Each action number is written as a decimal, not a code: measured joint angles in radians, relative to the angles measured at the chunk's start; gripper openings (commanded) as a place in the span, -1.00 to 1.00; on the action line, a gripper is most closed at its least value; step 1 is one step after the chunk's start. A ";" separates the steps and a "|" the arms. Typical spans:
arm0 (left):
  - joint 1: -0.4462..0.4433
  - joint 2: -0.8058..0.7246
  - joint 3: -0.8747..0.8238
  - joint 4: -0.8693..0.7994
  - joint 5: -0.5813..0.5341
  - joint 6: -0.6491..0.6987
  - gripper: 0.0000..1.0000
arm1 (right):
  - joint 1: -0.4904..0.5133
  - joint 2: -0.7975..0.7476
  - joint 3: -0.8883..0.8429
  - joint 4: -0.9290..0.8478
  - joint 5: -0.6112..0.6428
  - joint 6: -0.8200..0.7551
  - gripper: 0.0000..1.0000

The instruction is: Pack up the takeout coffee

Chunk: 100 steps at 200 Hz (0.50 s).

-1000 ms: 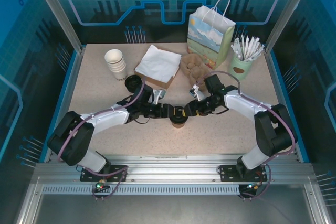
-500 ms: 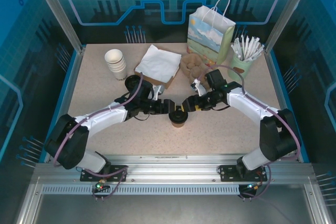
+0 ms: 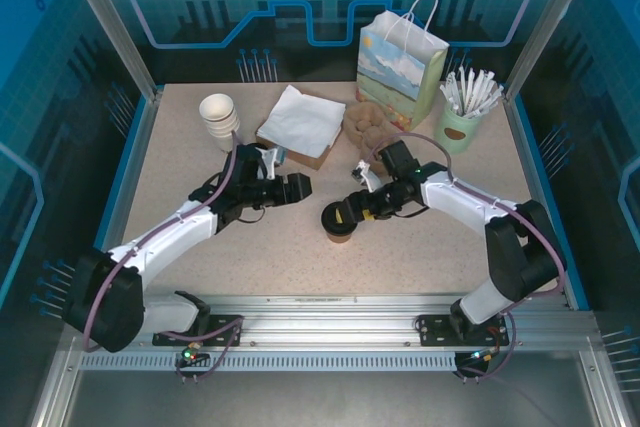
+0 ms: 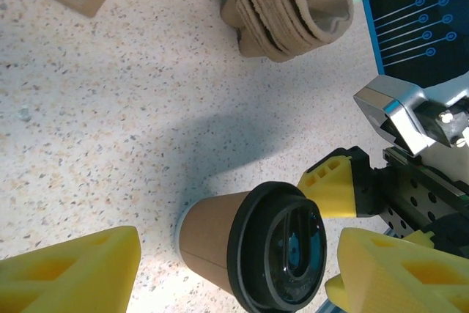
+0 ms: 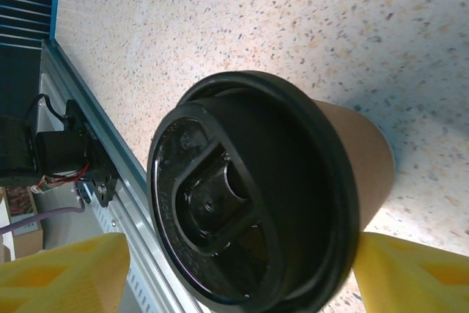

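Top external: cup [image 3: 338,227] is seen upright at scene centre, straddled by the spread right gripper [image 3: 346,211]; left gripper [image 3: 296,186] is spread, held clear leftward. Cup may be tipped if clamped near the lid [image 5: 249,196].

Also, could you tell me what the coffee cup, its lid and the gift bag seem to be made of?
Coffee cup: likely brown kraft paper, matte, judging by its dull wall.
Lid: black plastic, glossy, with moulded ridges catching reflections.
Gift bag: probably paper, given its crisp folds and printed landscape; its sheen is hard to judge.
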 measured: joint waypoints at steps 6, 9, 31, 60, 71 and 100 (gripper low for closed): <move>0.003 -0.004 -0.006 -0.004 0.000 0.000 0.46 | 0.007 0.005 0.000 0.006 -0.003 0.004 0.60; 0.005 -0.006 -0.008 -0.004 -0.001 0.000 0.46 | 0.011 0.007 0.000 0.008 -0.003 0.006 0.60; 0.018 -0.021 -0.021 -0.018 -0.008 0.000 0.46 | 0.041 0.030 0.000 0.034 -0.005 0.029 0.60; 0.029 -0.042 -0.023 -0.036 -0.019 0.001 0.46 | 0.097 0.064 0.015 0.071 -0.006 0.068 0.60; 0.035 -0.052 -0.026 -0.041 -0.030 0.003 0.46 | 0.122 0.081 0.031 0.087 -0.006 0.088 0.60; 0.058 -0.081 -0.040 -0.053 -0.055 0.005 0.46 | 0.182 0.137 0.099 0.125 -0.004 0.122 0.65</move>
